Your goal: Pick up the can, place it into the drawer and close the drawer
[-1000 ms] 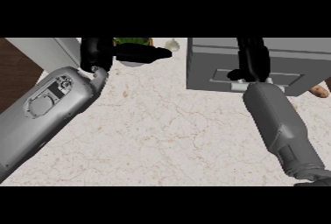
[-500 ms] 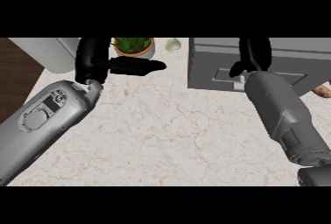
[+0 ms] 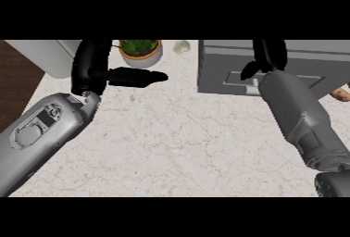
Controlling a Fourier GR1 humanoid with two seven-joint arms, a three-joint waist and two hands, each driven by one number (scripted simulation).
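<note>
Head view shows the left hand [image 3: 92, 65] up at the far left of the counter [image 3: 178, 139], fingers straight and holding nothing, with its thumb poking right just near a potted plant [image 3: 140, 50]. At the far right, the right hand [image 3: 268, 55] lies over the grey drawer [image 3: 226, 69]; I cannot tell if it is open or shut. No can shows anywhere.

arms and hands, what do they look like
Both forearms, left and right, are smooth, rounded grey shells. The left one carries a darker inset panel with a light outline. Each ends in a glossy black hand: left hand, right hand.
</note>
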